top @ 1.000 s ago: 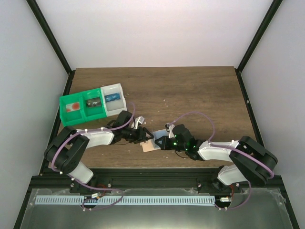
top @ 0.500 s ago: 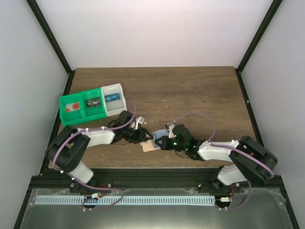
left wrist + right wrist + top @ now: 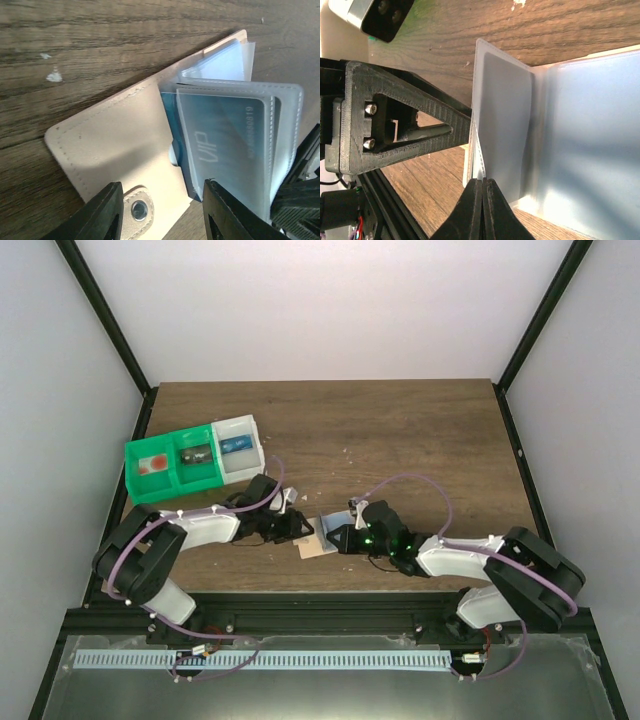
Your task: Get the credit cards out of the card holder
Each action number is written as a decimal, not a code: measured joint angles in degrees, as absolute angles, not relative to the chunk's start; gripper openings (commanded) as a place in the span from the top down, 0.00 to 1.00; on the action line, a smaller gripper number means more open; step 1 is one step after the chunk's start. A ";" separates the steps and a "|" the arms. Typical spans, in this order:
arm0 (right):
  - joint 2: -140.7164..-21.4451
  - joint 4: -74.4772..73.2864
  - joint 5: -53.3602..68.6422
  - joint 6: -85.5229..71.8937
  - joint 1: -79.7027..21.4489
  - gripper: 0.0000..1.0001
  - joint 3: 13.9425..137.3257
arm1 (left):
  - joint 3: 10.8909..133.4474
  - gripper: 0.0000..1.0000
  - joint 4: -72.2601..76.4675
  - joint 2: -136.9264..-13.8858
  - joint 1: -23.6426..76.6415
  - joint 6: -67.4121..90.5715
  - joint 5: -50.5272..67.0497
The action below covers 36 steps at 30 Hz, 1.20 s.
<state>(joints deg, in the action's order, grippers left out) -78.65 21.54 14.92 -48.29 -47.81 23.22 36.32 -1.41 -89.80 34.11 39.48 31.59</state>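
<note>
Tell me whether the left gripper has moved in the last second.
Yes, slightly: the left gripper has drawn back leftward from the card holder toward the green bin.

White-shelled arms (image 3: 205, 528) carry purple cables (image 3: 400, 478); left pincer (image 3: 162, 215) and right pincer (image 3: 482, 187) are ribbed black plastic.
</note>
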 measured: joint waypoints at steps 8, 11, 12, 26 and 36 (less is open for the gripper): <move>-76.49 18.37 11.84 -47.64 -47.81 0.99 23.22 | 36.32 0.51 -3.60 -85.67 34.11 38.94 28.71; -76.86 18.57 11.92 -47.46 -47.81 0.95 23.24 | 36.32 0.49 -2.85 -84.99 34.11 39.00 29.41; -77.12 18.65 12.01 -47.42 -47.81 0.93 23.46 | 36.32 0.49 -2.35 -85.01 34.11 39.07 29.95; -79.44 16.53 12.27 -47.22 -47.81 0.89 24.95 | 36.40 0.47 1.06 -85.52 34.11 39.64 34.11; -78.52 15.35 12.14 -46.74 -47.81 0.88 24.95 | 36.40 0.58 1.80 -87.70 34.11 40.01 34.98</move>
